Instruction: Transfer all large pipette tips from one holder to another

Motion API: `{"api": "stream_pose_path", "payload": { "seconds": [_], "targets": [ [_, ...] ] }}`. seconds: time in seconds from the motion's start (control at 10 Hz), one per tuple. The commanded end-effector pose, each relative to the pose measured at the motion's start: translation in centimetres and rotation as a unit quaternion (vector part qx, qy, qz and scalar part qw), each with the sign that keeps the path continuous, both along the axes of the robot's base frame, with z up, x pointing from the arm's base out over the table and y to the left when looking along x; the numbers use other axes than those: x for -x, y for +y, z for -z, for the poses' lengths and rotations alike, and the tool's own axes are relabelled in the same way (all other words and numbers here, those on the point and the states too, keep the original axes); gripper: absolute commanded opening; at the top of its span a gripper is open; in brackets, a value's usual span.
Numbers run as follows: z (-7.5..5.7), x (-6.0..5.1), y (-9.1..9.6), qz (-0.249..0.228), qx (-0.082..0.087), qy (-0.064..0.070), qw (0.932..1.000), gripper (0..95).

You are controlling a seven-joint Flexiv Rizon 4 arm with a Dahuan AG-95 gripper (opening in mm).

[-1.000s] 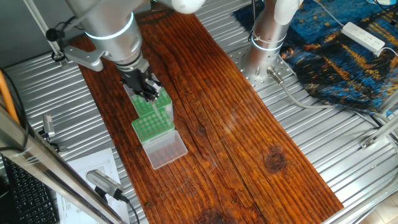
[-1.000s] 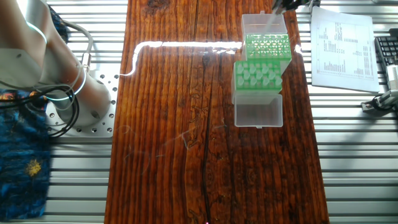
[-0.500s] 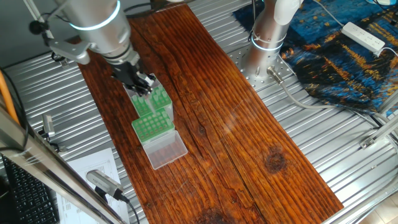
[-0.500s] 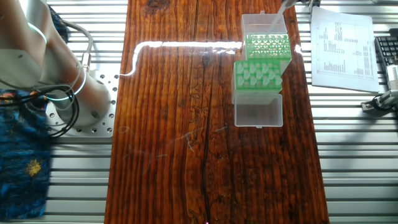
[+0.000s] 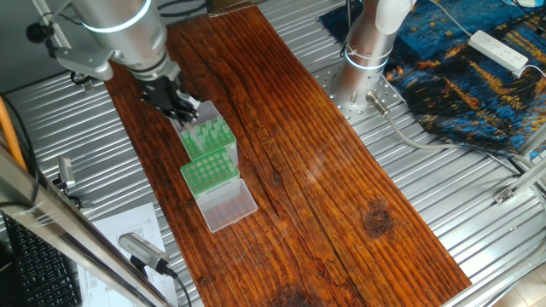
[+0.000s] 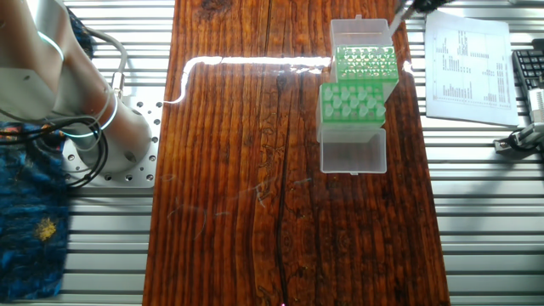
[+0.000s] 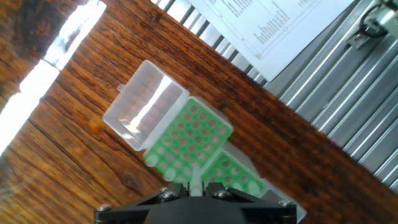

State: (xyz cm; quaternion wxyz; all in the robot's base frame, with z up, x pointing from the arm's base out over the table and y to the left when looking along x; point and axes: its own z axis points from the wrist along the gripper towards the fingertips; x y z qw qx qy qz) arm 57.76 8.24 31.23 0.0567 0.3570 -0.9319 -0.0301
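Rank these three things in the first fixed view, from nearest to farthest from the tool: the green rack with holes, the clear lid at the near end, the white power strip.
1. Green rack with holes, just beside the tool.
2. Clear lid, lower, toward the board's near end.
3. White power strip, far right on the blue cloth.

Two green racks (image 6: 365, 64) (image 6: 351, 104), each with one clear lid (image 6: 360, 32) (image 6: 353, 155), one printed sheet (image 6: 469, 66)

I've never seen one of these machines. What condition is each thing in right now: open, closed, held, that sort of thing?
pincer: shut on one pipette tip, in the air.
rack by the pincer: uncovered.
first lid, on that rack: open.
other rack: uncovered.
second lid, on the other rack: open.
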Motion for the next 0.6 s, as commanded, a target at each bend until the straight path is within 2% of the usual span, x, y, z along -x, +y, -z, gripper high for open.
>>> {"api": "stream_pose_path", "payload": {
  "seconds": [0.1,0.2,0.3,0.4,0.6],
  "targets": [
    [0.3,-0.6,-1.2,-0.036,0.001,-0.014,0.9993,0.0],
    [0.4,-0.8,-1.6,-0.047,0.004,-0.022,0.9987,0.0],
    [0.7,-1.1,-2.1,-0.071,0.011,-0.036,0.9968,0.0],
    [1.0,-1.3,-2.5,-0.087,0.014,-0.043,0.9952,0.0],
    [1.4,-1.4,-3.0,-0.107,0.017,-0.046,0.9930,0.0]
  ]
}}
